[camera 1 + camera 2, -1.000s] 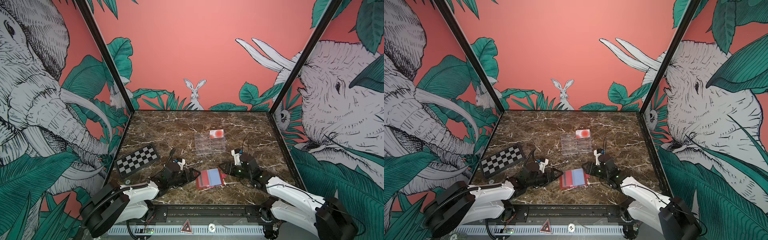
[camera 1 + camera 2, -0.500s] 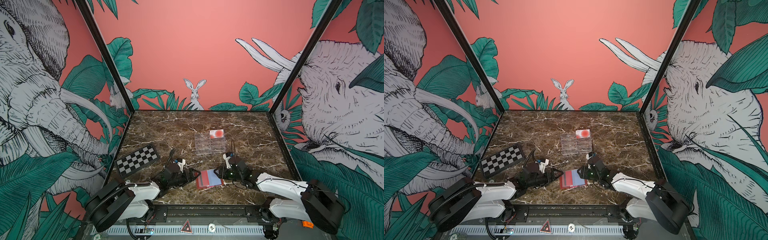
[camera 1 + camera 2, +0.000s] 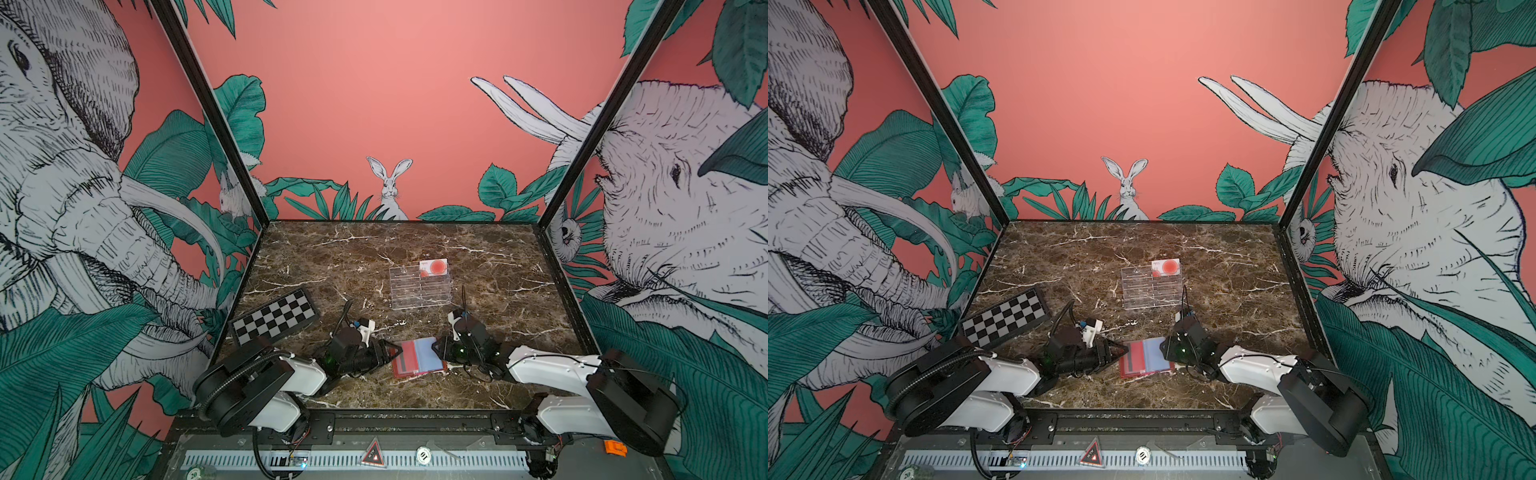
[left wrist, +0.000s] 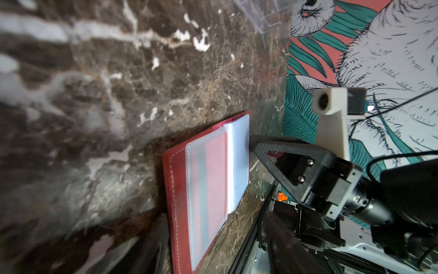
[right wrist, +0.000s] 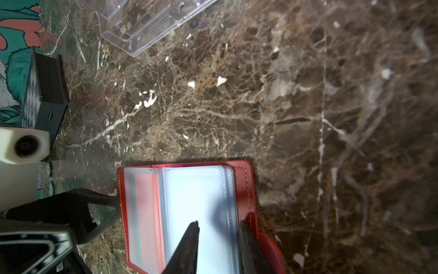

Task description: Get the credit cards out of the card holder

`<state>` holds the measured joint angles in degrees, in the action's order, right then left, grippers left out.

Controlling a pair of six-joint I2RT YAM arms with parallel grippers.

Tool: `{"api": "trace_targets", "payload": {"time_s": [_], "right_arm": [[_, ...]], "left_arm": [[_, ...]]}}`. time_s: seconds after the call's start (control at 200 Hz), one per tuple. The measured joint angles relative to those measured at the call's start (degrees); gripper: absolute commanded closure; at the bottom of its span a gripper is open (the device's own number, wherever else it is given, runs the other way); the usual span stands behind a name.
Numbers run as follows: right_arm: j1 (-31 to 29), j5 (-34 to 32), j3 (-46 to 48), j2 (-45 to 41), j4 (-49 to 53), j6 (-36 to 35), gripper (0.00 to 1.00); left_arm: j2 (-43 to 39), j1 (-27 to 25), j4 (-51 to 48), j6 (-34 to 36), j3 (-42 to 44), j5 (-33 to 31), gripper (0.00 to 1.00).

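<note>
Brown marble table (image 3: 332,257), open red card holder (image 3: 417,357) near front, clear acrylic stand (image 3: 419,289) mid-table, chequered board (image 3: 274,318) at left.

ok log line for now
card holder: open | left tool: open at its edge | right tool: open over pale blue card | white card: in stand

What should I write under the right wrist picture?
Right gripper over the pale blue plastic card in the open red leather card holder.
</note>
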<state>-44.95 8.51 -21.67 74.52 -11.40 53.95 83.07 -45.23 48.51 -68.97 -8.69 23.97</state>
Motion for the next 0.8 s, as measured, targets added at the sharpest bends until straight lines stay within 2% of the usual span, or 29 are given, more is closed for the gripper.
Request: {"api": "trace_targets", "payload": {"time_s": [0.055,0.145,0.34,0.525,0.8], "right_arm": [[-0.1,-0.1,0.0,0.3,-0.6,0.1,0.74],[-0.2,-0.2,0.1,0.6,-1.2,0.4,0.74],[-0.2,-0.4,0.9,0.6,-2.5,0.8,0.76],[-0.2,-0.6,1.2,0.5,-3.0,0.9,0.77],[-0.2,-0.7,1.3,0.5,-3.1,0.9,0.78]], "left_arm": [[1.9,0.0,1.7,-0.5,0.0,0.4,0.57],[4.4,-0.1,4.7,-1.0,0.2,0.9,0.61],[5.6,-0.4,6.9,-1.8,0.7,0.7,0.63],[1.9,-0.5,4.8,-1.7,1.2,-0.1,0.64],[-5.7,-0.5,-3.5,1.1,0.7,-1.0,0.73]]}}
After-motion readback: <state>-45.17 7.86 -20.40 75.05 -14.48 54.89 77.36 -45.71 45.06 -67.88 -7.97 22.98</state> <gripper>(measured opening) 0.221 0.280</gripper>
